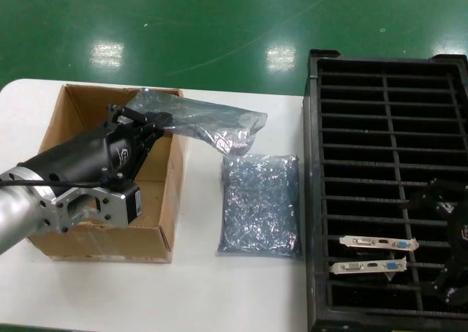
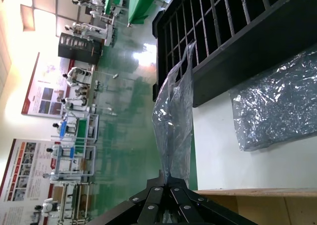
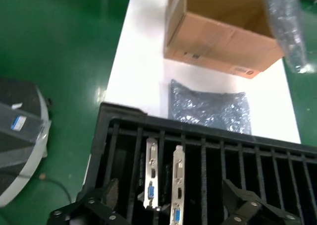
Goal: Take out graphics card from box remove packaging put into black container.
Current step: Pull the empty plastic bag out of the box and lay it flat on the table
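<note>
My left gripper (image 1: 158, 121) is above the brown cardboard box (image 1: 73, 112) and is shut on one end of the crinkly translucent packaging bag (image 1: 212, 123). The bag hangs out past the box's right wall, above the table. In the left wrist view my gripper (image 2: 169, 178) pinches the bag (image 2: 173, 116). I cannot tell whether a card is inside it. Two graphics cards (image 1: 379, 242) (image 1: 368, 266) stand in near slots of the black container (image 1: 316, 200). My right gripper (image 1: 439, 240) is open above them, and it also shows in the right wrist view (image 3: 173, 200) over the cards (image 3: 177, 183).
A flatter bluish-grey bag (image 1: 260, 204) lies on the white table (image 1: 197, 288) between box and container; it also shows in the right wrist view (image 3: 208, 108). Green floor lies beyond the table's far edge.
</note>
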{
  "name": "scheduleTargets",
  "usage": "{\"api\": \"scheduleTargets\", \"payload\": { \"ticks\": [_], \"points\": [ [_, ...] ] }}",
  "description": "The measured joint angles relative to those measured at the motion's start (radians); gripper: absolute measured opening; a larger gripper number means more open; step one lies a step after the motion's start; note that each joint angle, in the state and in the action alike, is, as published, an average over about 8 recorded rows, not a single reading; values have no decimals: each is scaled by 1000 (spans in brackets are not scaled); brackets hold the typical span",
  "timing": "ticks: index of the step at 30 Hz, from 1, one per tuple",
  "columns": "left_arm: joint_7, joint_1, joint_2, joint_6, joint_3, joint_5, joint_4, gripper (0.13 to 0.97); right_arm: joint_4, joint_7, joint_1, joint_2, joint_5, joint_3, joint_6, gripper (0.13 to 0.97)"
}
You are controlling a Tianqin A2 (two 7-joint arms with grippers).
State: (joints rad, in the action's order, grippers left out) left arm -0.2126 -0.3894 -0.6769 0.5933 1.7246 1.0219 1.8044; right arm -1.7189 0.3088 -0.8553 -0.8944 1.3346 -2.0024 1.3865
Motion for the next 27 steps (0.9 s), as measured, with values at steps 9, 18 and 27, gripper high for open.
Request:
{"api": "scheduleTargets", "payload": {
  "ticks": [9, 18, 27],
  "points": [
    [0, 0, 0, 0, 0, 0, 0, 140, 1, -40, 121, -20, 152, 135, -126, 772],
    [0, 0, 0, 0, 0, 0, 0, 140, 100, -197, 316, 73, 303, 349, -340, 897],
    [114, -11, 67, 76, -25, -50, 24, 140, 181, -282, 369, 143, 399, 443, -373, 958]
  ]
}}
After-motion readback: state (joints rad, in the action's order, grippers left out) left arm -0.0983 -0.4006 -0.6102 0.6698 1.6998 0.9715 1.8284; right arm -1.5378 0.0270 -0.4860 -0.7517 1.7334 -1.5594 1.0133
